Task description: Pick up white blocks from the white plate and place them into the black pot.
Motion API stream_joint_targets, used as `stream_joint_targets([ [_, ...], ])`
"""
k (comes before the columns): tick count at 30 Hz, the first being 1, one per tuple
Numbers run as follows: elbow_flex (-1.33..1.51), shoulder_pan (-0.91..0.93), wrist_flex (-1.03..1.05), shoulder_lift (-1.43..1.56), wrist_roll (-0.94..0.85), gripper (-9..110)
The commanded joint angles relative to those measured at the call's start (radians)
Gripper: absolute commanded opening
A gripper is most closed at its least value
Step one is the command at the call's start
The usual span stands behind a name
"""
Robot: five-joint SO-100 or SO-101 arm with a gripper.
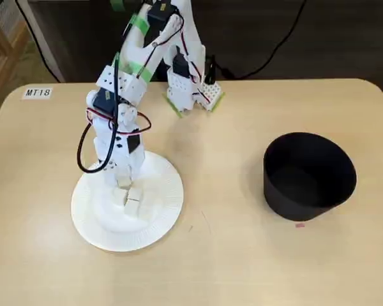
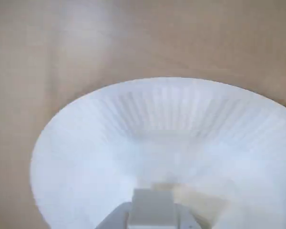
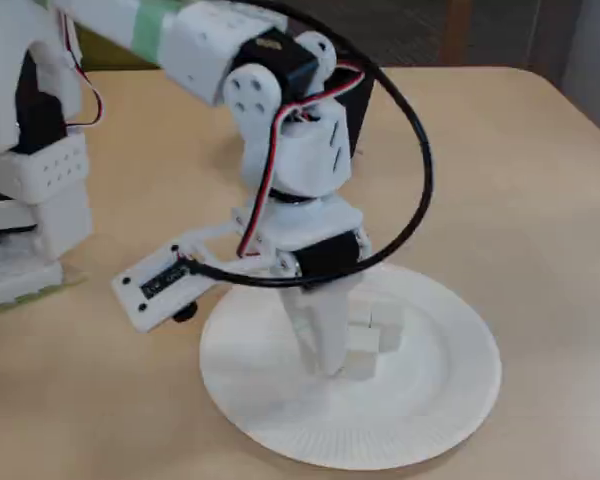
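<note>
The white plate (image 1: pixel 89 229) lies at the table's left in a fixed view, and its ribbed rim fills the wrist view (image 2: pixel 86 133). Three white blocks (image 1: pixel 133 205) huddle near its middle, also seen in the other fixed view (image 3: pixel 388 327). My gripper (image 1: pixel 121 186) points straight down onto the plate (image 3: pixel 450 400). In the wrist view my gripper (image 2: pixel 152 217) has its jaws pressed against both sides of one white block (image 2: pixel 152 205), low over the plate. The black pot (image 1: pixel 309 175) stands far to the right, apart from the arm.
The arm's base (image 1: pixel 191 95) is clamped at the table's far edge, behind the plate. A small pink mark (image 1: pixel 299 224) sits on the table in front of the pot. A label reading MT18 (image 1: pixel 37 93) is stuck at the far left corner.
</note>
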Motion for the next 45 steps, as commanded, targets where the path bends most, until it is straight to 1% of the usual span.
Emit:
stream_joint_targets([
  [1, -0.252, 0.028, 0.167, 0.066, -0.155, -2],
  [5, -0.552, -0.041, 0.345, 0.092, -0.356, -2],
  [8, -0.640, -0.173, 0.400, 0.179, -0.482, -2],
  [12, -0.640, -0.446, 0.451, 0.319, -0.598, -2],
  [15, -0.627, -0.690, 0.471, 0.402, -0.644, -2],
  [18, -0.611, -0.927, 0.488, 0.417, -0.661, -2],
  [21, -0.495, -1.114, 0.416, 0.400, -0.676, -2],
  [23, -0.368, -1.190, 0.321, 0.402, -0.675, -2],
  [25, -0.241, -1.236, 0.212, 0.399, -0.675, -2],
  [28, -0.153, -1.264, 0.127, 0.347, -0.692, -2],
  [34, -0.101, -1.270, -0.029, 0.227, -0.706, -2],
  [40, -0.101, -1.235, -0.077, 0.172, -0.676, -2],
  [45, -0.083, -1.215, -0.054, 0.184, -0.681, 24],
])
